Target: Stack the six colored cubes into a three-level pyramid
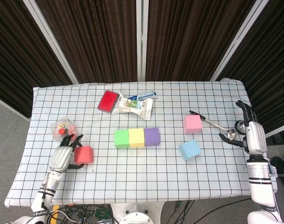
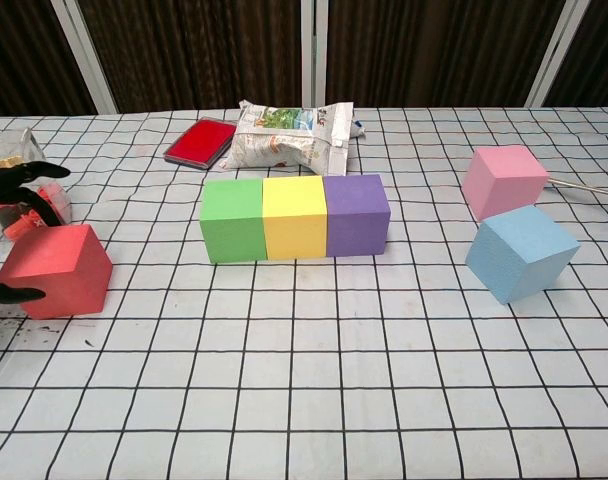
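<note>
A green cube (image 1: 121, 138), a yellow cube (image 1: 136, 137) and a purple cube (image 1: 152, 136) stand in a touching row mid-table; the chest view shows the same green cube (image 2: 232, 220), yellow cube (image 2: 295, 217) and purple cube (image 2: 356, 215). A red cube (image 1: 83, 154) (image 2: 56, 270) sits at the left. My left hand (image 1: 62, 157) (image 2: 14, 235) is open around it, fingers spread on either side, not clearly gripping. The pink cube (image 1: 192, 124) (image 2: 503, 181) and the tilted blue cube (image 1: 189, 149) (image 2: 520, 253) lie to the right. My right hand (image 1: 251, 133) hovers open at the table's right edge.
A clear tub of small red items (image 1: 61, 127) sits just behind my left hand. At the back lie a red flat case (image 1: 108, 100) and a snack bag (image 1: 135, 105). A spoon (image 1: 219, 125) rests between the pink cube and my right hand.
</note>
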Controlling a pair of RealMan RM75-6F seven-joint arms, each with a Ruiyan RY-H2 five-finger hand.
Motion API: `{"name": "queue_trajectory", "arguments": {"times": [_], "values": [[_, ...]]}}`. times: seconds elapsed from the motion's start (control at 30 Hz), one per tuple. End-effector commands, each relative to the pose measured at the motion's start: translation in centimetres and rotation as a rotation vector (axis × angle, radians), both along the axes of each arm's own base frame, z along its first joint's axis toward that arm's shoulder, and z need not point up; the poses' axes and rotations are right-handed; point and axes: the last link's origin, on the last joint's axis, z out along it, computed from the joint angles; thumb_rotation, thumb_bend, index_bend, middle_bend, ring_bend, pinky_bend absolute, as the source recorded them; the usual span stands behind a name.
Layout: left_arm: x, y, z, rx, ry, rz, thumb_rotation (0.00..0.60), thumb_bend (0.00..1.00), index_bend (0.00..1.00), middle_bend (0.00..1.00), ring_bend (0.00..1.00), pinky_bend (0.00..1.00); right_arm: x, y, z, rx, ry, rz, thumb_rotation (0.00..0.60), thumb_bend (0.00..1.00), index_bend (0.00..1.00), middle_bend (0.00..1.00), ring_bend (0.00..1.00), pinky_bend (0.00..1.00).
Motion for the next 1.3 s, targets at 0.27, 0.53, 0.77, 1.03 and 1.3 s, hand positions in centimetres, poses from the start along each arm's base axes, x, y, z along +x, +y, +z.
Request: {"name": "queue_trajectory", "arguments": {"times": [0.27,0.53,0.77,1.03,1.3], "values": [[0.7,0.1,-0.1,0.023,-0.014,-0.01,0.6,0.11,0.09,0.4,0.08,0.09,0.0,0.1,0.2,-0.005,-0.005,-0.003,0.6,0.05,0.0,0.11,0.0,0.0],[3.7,-0.6,2.0,0.041,-0.097,-0.07,0.6,0.12,0.09,0.45,0.12,0.11,-0.1,0.3,0.4,-0.009,-0.003,-0.004,0.6,0.05,0.0,0.11,0.0,0.0],[7.0,1.5,3.1,0.059,-0.114,-0.117,0.6,0.12,0.09,0.45,0.12,0.11,-0.4,0.4,0.4,0.003,0.011,-0.017,0.6,0.05,0.0,0.11,0.0,0.0],[10.5,5.3,2.1,0.051,-0.117,-0.113,0.6,0.12,0.09,0.45,0.12,0.11,-0.9,0.4,1.0,-0.012,0.017,-0.035,0.6,0.06,0.0,0.11,0.0,0.0],[14.5,7.5,1.0,0.036,-0.082,-0.108,0.6,0.12,0.09,0.46,0.13,0.11,-1.4,0.3,1.4,-0.03,0.016,-0.045,0.6,0.06,0.0,0.11,0.0,0.0]]}}
